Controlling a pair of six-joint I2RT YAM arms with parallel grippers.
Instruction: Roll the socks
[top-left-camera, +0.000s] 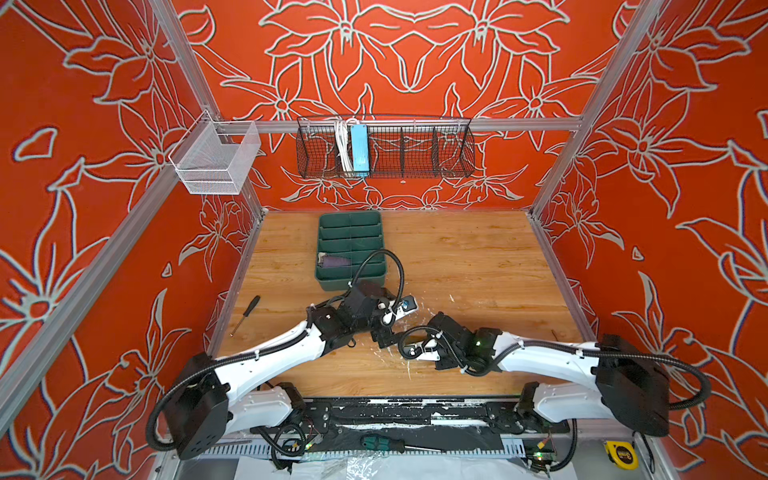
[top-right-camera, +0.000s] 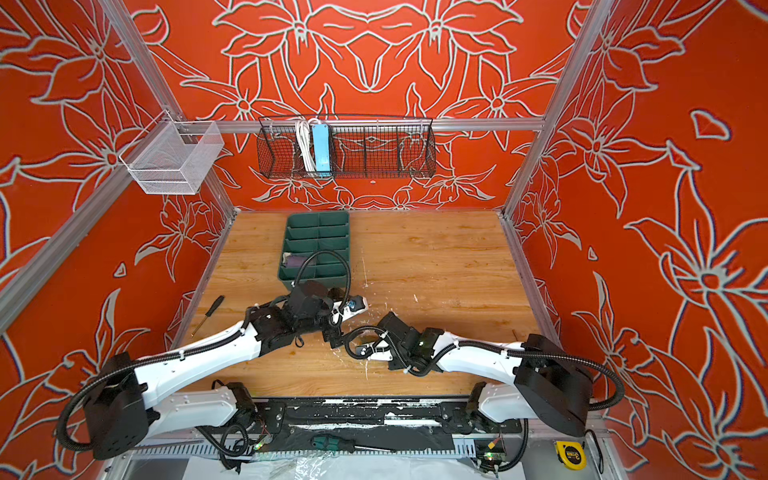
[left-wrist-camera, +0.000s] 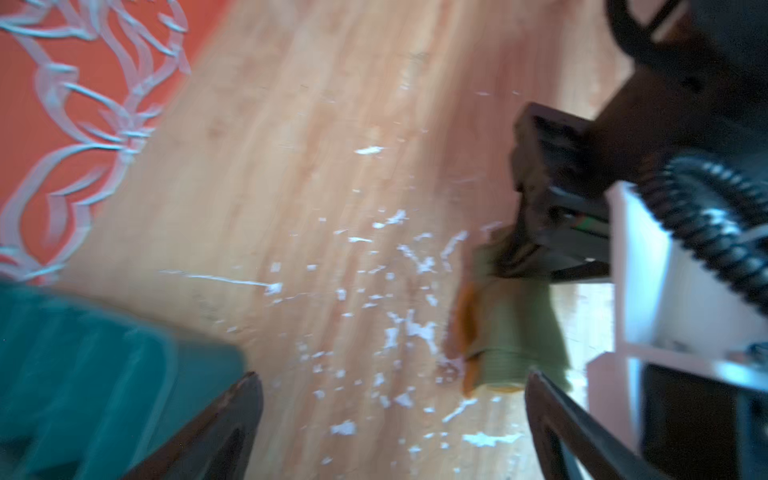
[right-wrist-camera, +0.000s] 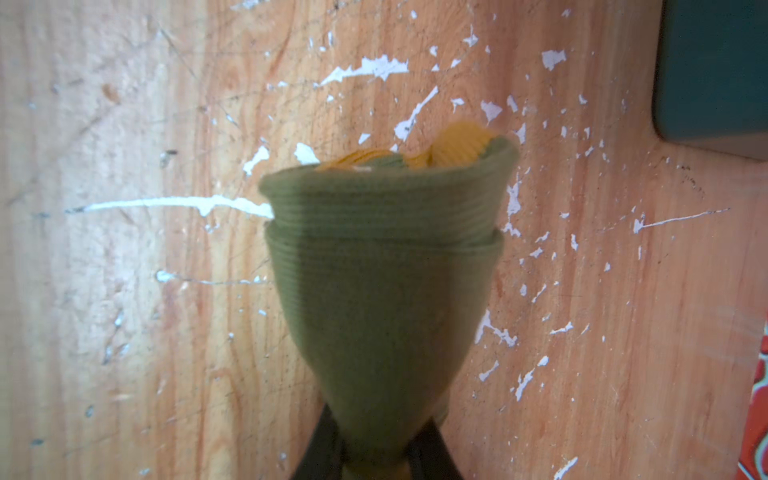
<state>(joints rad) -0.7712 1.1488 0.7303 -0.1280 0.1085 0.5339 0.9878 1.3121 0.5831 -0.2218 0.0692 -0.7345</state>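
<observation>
The right pincer (right-wrist-camera: 376, 451) is nipped tight on the narrow end of the rolled green sock (right-wrist-camera: 382, 266), over the surface (right-wrist-camera: 124, 249). The left pincer (left-wrist-camera: 392, 374) gapes wide and empty beside it. The purple sock (top-left-camera: 334, 262) lies in the tray (top-left-camera: 349, 220). Soft, light knit, and I'd say it will unroll unless gripped across the fold. No readable labels.

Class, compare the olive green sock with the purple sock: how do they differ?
The olive green sock is pinched in the right gripper; the purple sock lies ungripped. The olive green sock is over the table; the purple sock sits in a compartment of the green tray.
</observation>
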